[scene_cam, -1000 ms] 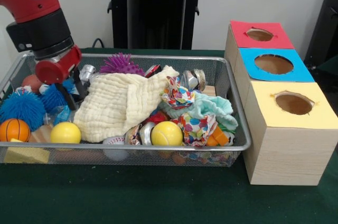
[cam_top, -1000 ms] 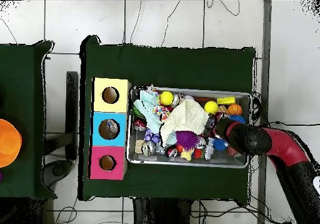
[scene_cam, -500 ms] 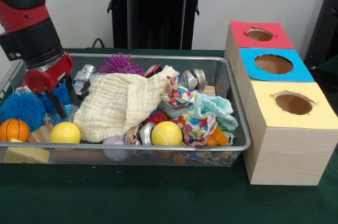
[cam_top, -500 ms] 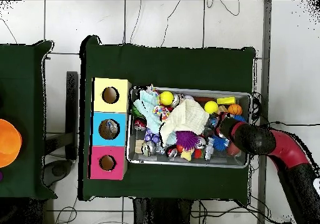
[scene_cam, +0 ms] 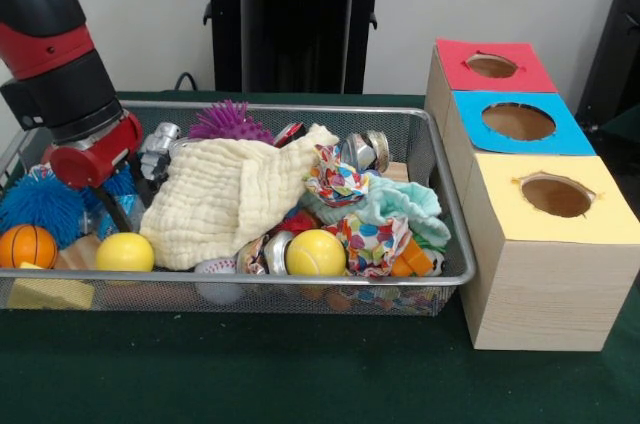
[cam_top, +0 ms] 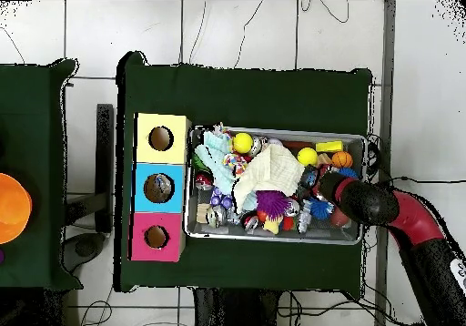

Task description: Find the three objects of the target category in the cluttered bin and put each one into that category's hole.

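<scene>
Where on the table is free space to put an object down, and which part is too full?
Bare green cloth runs along the front of the wire bin and the yellow box. In the overhead view, a wide bare strip lies beyond the bin. The bin itself is crowded: cream cloth, balls, and the gripper at its end.

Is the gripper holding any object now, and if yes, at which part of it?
No, it is holding nothing: the gripper is down among the clutter in the bin, with its jaws open.

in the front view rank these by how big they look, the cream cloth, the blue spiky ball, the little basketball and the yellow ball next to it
1. cream cloth
2. blue spiky ball
3. yellow ball and basketball: these look about alike, so I won't rank them.
</scene>
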`<action>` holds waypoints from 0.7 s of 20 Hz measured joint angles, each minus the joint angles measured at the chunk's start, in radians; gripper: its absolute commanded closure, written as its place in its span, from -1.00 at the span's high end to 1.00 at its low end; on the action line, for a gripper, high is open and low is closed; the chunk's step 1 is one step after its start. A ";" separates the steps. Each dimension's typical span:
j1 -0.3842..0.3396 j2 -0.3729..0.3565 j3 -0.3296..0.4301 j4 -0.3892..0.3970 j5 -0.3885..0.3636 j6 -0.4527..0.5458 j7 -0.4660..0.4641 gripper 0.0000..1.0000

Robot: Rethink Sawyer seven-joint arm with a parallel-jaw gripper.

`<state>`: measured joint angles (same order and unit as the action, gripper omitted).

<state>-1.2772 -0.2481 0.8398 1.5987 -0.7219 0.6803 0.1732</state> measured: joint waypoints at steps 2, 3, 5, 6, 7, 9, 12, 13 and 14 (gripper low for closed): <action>-0.004 0.000 0.000 0.000 0.000 0.000 0.000 1.00; -0.006 0.000 0.000 0.000 0.000 0.000 0.000 1.00; -0.010 0.000 -0.001 0.000 0.000 0.000 0.000 1.00; -0.012 0.000 -0.001 0.000 0.000 0.000 0.000 1.00; -0.012 0.000 -0.001 0.000 0.000 0.000 0.000 1.00; -0.012 -0.002 -0.001 0.000 0.000 0.000 0.000 1.00; -0.012 -0.009 -0.001 0.000 0.000 0.000 0.000 1.00; -0.012 -0.014 -0.002 0.000 -0.001 0.000 0.000 1.00; -0.012 -0.019 -0.002 0.000 -0.001 0.000 0.000 1.00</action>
<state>-1.2895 -0.2669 0.8379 1.5986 -0.7228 0.6799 0.1732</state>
